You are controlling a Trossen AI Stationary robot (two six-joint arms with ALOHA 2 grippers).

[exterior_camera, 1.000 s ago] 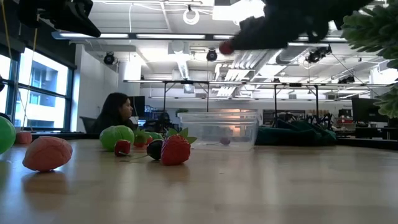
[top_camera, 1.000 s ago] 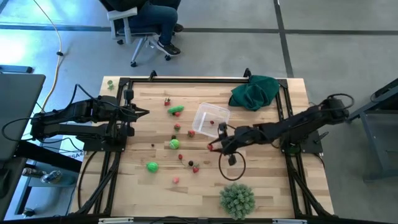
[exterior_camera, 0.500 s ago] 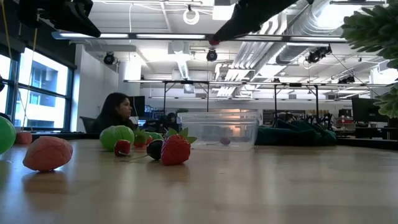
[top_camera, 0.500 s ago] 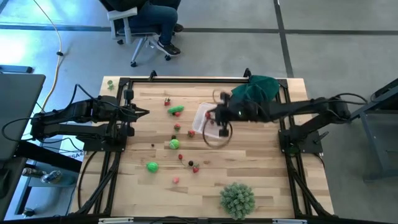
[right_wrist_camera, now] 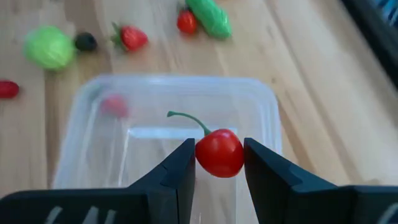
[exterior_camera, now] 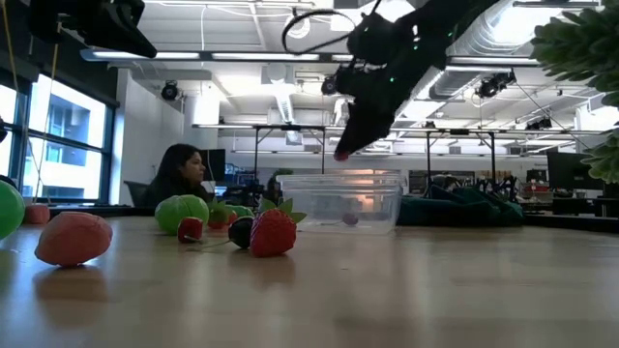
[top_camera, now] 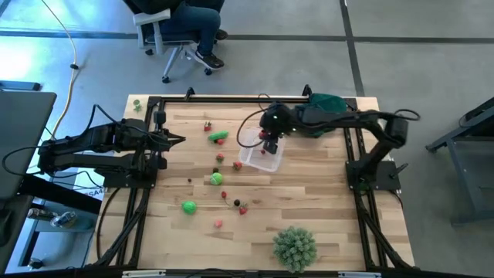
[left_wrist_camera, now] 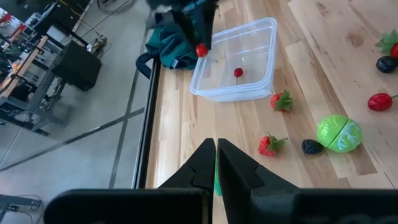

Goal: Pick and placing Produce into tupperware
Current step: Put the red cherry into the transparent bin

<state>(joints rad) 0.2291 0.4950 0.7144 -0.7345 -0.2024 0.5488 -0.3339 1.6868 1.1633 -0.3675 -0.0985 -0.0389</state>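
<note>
1. Cherry (right_wrist_camera: 219,152), red with a green stem, is pinched between the right gripper's (top_camera: 269,143) jaws, hanging right above the tupperware (top_camera: 261,151) without touching it.
2. Tupperware sits on the counter (top_camera: 324,201) a bit right of centre, toward the far side, just beside the dark green cloth (top_camera: 320,108). One small red piece (left_wrist_camera: 238,72) is already lying inside.
3. Rest of the produce is scattered left of and nearer than the container: a green cucumber-ish piece (top_camera: 218,137), strawberries (exterior_camera: 273,232), a dark berry (left_wrist_camera: 311,146), a round green one (top_camera: 189,206).
4. Spiky pale-green ball (top_camera: 294,247) sits at the near edge.
5. Left gripper (top_camera: 179,140) waits at the left side, jaws clenched on nothing.
</note>
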